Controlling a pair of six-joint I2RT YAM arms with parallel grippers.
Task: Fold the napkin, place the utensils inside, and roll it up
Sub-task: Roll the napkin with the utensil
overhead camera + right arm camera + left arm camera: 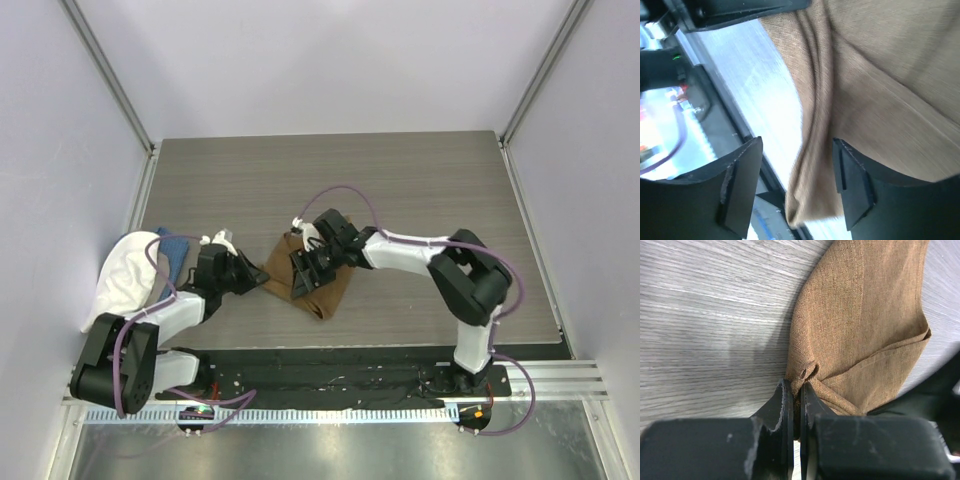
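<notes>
The tan-brown napkin [333,287] lies bunched and partly folded on the table between the two arms. My left gripper [259,277] is at its left edge. In the left wrist view that gripper [796,386] is shut on a puckered corner of the napkin [860,315]. My right gripper [303,272] hangs over the cloth's middle. In the right wrist view it [797,142] is open, with a hanging fold of the napkin [880,75] between its spread fingers and free of the left one. The utensils are hidden or out of view.
A blue cloth [172,252] and a white cloth [125,275] lie at the table's left edge beside the left arm. A black rail [330,375] runs along the near edge. Grey wood-grain table [420,190] stretches behind the napkin.
</notes>
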